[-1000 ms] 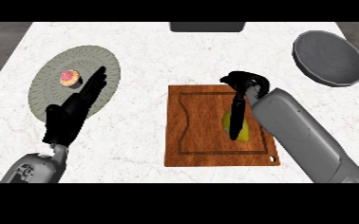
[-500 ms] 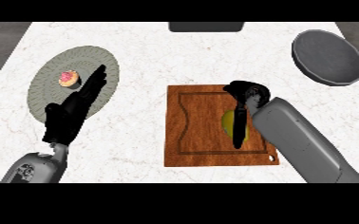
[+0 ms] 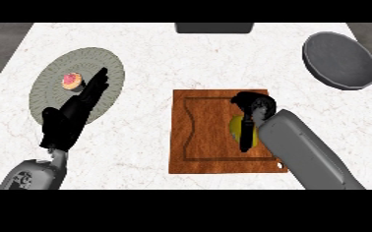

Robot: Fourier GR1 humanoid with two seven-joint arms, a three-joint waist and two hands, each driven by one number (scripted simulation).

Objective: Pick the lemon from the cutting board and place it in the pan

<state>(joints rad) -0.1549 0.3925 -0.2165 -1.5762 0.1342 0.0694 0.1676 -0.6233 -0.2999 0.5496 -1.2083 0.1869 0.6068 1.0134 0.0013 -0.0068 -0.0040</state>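
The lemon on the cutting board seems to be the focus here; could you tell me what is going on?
The right hand is down on the lemon, fingers curled over it; the lemon sits on the wooden cutting board. The pan waits at the far right. The left hand rests open over a grey plate holding a small pink item.

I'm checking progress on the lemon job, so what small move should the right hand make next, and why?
Probably close the right hand round the lemon before lifting: the hand sits over it on the cutting board, and the pan is far off.
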